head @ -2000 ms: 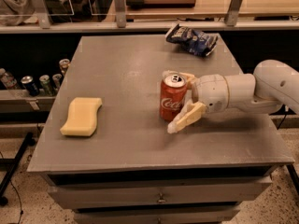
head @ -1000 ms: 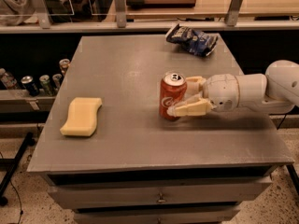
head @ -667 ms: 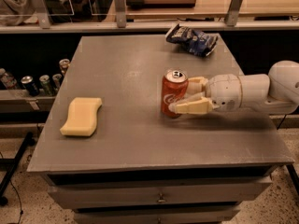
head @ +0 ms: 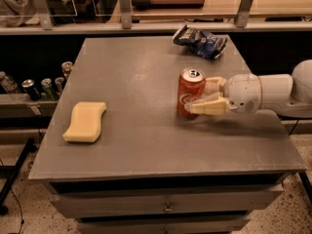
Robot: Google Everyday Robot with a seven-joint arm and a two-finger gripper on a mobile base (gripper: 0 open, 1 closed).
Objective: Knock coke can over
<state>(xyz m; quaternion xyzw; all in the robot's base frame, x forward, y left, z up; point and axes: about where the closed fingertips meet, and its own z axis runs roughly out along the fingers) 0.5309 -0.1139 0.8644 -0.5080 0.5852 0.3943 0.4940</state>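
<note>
While the can (head: 190,94) stands upright right of centre on the surface (head: 141,145), the hand (head: 199,97) sits closed on it from its right side. The grasp looks made; lifting it needs a firm upward pull.

One camera looks down from above the surface's (head: 146,145) front edge, fairly near; the tool (head: 200,97) is at right.

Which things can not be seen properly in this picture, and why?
- Coke can: right side covered by the tool beside it, camera view.
- Robot arm: cut off by right edge.
- Small cans left of table: labels too small, dark.
</note>
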